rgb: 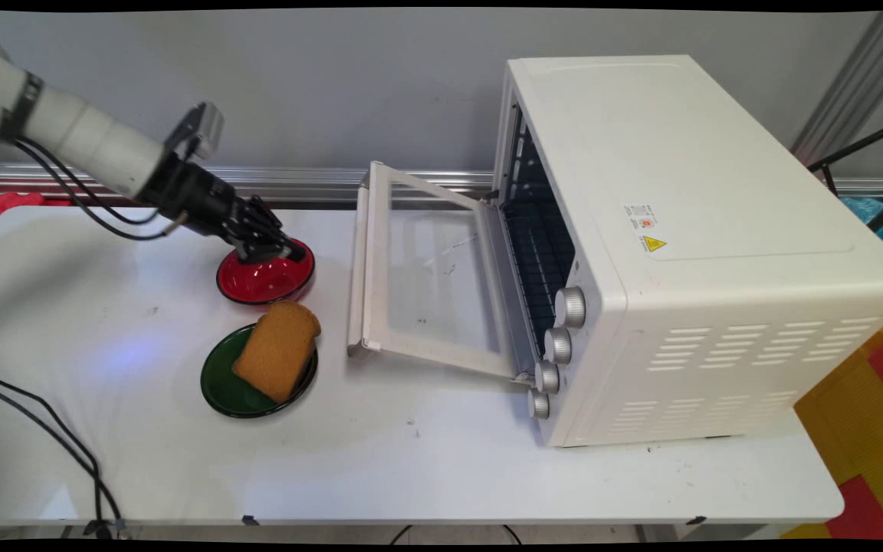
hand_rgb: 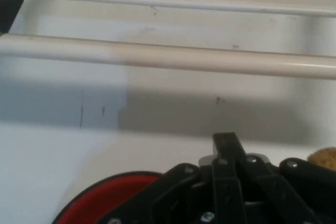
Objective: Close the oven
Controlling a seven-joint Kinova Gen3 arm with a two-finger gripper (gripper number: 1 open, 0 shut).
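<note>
End effector: the black end effector (rgb: 282,249) sits low over the near-right rim of the red bowl (rgb: 265,280), angled down from the upper left; in the hand view its fingers (hand_rgb: 226,145) appear pressed together into one narrow tip, with nothing between them.
Red bowl: stands on the white surface (rgb: 426,452), left of the oven door; the hand view shows only an arc of its red inside (hand_rgb: 107,200) under the black linkage.
Bread: a brown slice of bread (rgb: 278,349) lies tilted on the green plate (rgb: 227,391), its crusted top end overhanging the plate's far-right rim — just in front of the red bowl, apart from it. A sliver of the slice shows at the right edge of the hand view (hand_rgb: 323,157).
Oven: a white toaster oven (rgb: 687,253) stands on the right of the surface, its side toward the camera, four silver knobs (rgb: 556,346) in a column down its front.
Oven door: the glass door (rgb: 430,280) is dropped open toward the left, its pale handle bar (hand_rgb: 173,59) crossing the hand view ahead of the fingers — near, not touching.
Inside: a dark wire rack (rgb: 537,253) is visible through the opening.
</note>
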